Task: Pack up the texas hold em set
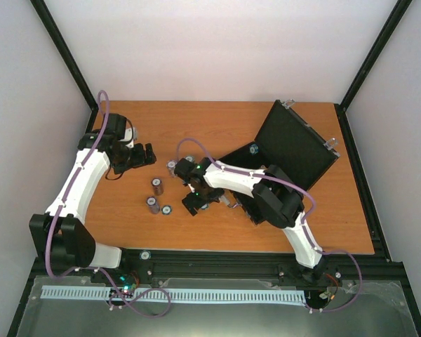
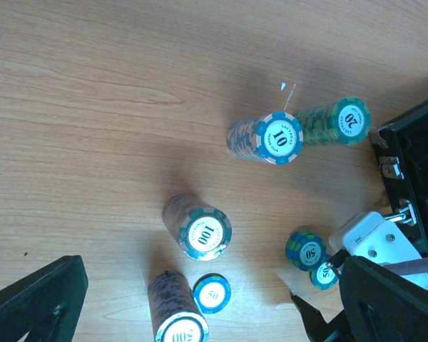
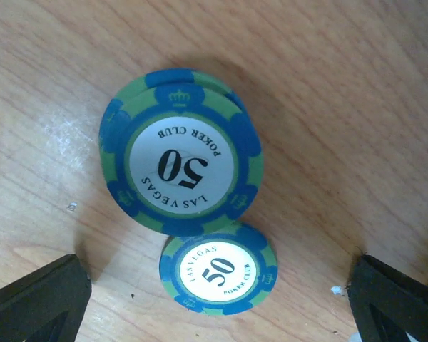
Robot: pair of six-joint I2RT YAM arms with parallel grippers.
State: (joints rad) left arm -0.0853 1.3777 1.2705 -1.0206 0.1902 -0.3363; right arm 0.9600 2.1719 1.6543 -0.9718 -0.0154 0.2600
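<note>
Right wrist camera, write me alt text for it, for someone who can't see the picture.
A short stack of green-and-blue poker chips, its top chip marked 50 Las Vegas Poker Club, stands on a wooden table, with a single 50 chip lying flat right below it in the view. The black jaws stand wide open at the bottom corners.

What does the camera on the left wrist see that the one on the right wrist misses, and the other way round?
Only the left wrist view: stacks of round poker chips marked 10, 20, 100 and 500, plus a corner of the black rectangular case. Only the right wrist view: the crown marks on the chip rims. Both: the orange-brown wooden table and, it seems, the same blue-and-green pair marked 50, a short stack beside a single chip.
</note>
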